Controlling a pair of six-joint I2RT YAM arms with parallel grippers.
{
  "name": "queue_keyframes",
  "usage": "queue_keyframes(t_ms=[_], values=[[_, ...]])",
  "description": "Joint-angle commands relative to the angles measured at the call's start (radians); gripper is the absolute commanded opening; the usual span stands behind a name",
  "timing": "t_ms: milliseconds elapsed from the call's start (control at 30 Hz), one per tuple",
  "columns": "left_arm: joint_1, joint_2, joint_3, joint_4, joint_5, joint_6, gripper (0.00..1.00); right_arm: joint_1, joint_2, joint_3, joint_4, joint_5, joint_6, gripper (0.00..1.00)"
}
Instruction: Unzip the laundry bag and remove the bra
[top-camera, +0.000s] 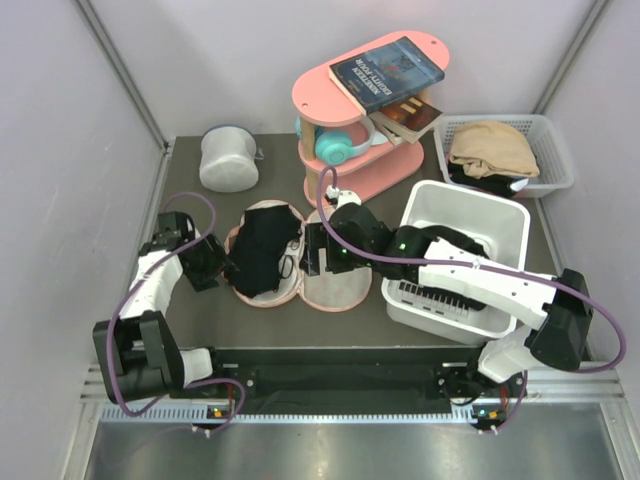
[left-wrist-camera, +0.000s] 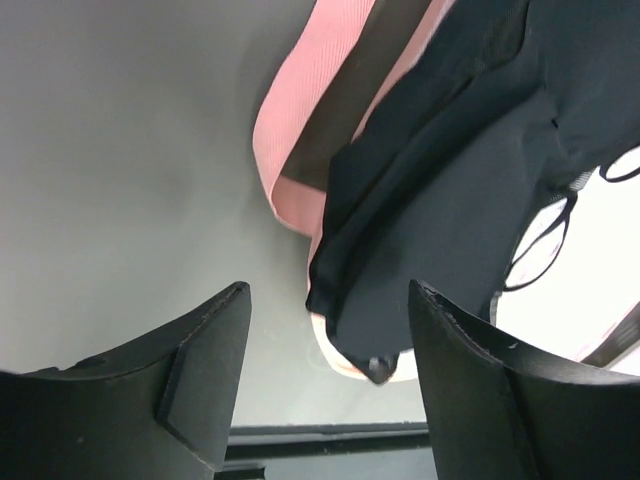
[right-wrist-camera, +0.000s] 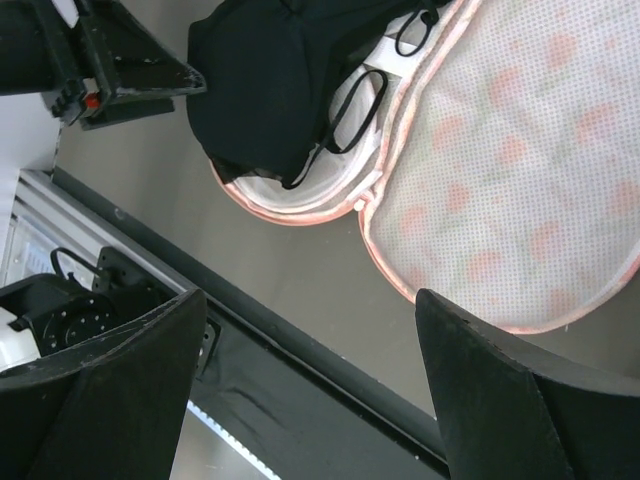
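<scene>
The laundry bag (top-camera: 340, 288) lies unzipped and spread open in two halves at the table's middle. Its mesh flap (right-wrist-camera: 510, 150) with red motifs lies on the right. The black bra (top-camera: 262, 248) lies on the left half, its straps (right-wrist-camera: 350, 105) trailing toward the hinge. My left gripper (top-camera: 222, 265) is open and empty at the bag's left edge. In its wrist view, the bra (left-wrist-camera: 450, 180) and the pink rim (left-wrist-camera: 290, 140) are just ahead of the gripper (left-wrist-camera: 325, 370). My right gripper (top-camera: 312, 250) is open and empty over the bag's middle (right-wrist-camera: 310, 390).
A white-grey cylindrical container (top-camera: 230, 158) stands at the back left. A pink shelf (top-camera: 345, 85) with books and teal headphones (top-camera: 340, 146) stands behind the bag. A white slotted bin (top-camera: 500, 215) sits under my right arm. A basket (top-camera: 548, 135) of clothes is at the back right.
</scene>
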Motion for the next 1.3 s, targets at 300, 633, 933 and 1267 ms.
queue_keyframes(t_ms=[300,633,933,1267], values=[[-0.003,0.057,0.001,0.15,0.084,0.02,0.34,-0.008,-0.052,-0.012,0.058,-0.017,0.014,0.85],[-0.013,0.005,0.048,0.121,0.231,-0.004,0.0,-0.01,-0.061,-0.014,0.054,-0.008,0.004,0.85],[-0.075,-0.119,0.225,-0.007,0.463,-0.077,0.0,0.004,-0.075,-0.028,0.213,-0.133,-0.098,0.85],[-0.243,-0.141,0.329,-0.003,0.457,-0.248,0.0,0.156,0.043,0.092,0.249,0.048,-0.287,0.87]])
